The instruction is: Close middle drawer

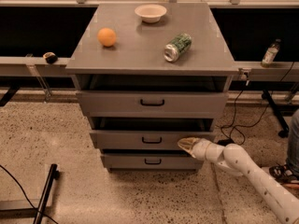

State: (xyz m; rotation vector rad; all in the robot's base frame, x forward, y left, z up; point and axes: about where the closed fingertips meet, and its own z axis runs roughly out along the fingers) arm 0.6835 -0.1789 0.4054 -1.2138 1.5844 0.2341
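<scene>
1. The middle drawer (pixel 121 139) sat in the grey bench (pixel 140 50), second of three; its low front stood a little nearer than the bottom drawer (pixel 126 161) below it, with a thin dark gap above; its small black handle (pixel 152 140) was at the centre of the front.
2. The claw (pixel 187 144) rested at the right part of that front, right of the handle, its tan tip touching the panel; its fingers lay together in one tapered point, clamped on nothing.
3. The white arm (pixel 252 171) ran from the near right corner of the scene up and left to the claw.
4. The top drawer (pixel 117 104), taller in front, hung under the bench top with a dark slot above it.
5. On the bench stood an orange (pixel 107 37) at the left; a white bowl (pixel 150 12) at the far edge; a green can (pixel 177 47) lay on its side toward the right, well apart from both.
6. A small bottle (pixel 270 53) stood on the rail to the right; black cables (pixel 238 118) trailed over the speckled floor (pixel 46 139) right of the bench.
</scene>
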